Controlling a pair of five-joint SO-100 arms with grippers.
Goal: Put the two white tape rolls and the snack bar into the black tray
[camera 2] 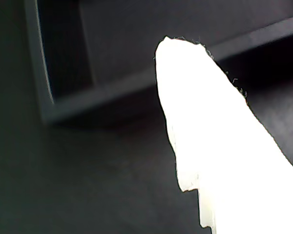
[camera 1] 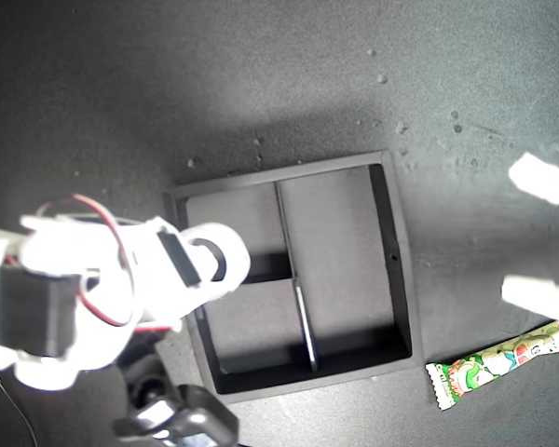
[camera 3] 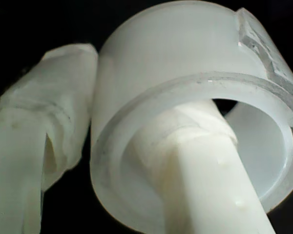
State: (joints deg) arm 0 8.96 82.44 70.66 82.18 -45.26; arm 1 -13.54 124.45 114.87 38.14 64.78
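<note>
The black tray [camera 1: 402,279] lies in the middle of the exterior view, and its divided compartments show nothing inside. At the exterior view's left, my second gripper [camera 1: 214,256] hangs over the tray's left side, shut on a white tape roll [camera 1: 238,267]. In the second wrist view one finger [camera 3: 200,175] is inside the tape roll [camera 3: 161,63] and the other finger [camera 3: 44,141] is outside it. I see only this one tape roll. The snack bar [camera 1: 499,362] lies on the mat beyond the tray's lower right corner in the exterior view. My first gripper [camera 1: 542,237] stands open above it, and one of its fingers [camera 2: 205,122] faces the tray's wall [camera 2: 88,102].
A dark grey mat [camera 1: 261,74] with small specks covers the table. A black, shiny object [camera 1: 182,419] sits at the bottom left of the exterior view, under the second arm. Red wires [camera 1: 102,209] loop along that arm.
</note>
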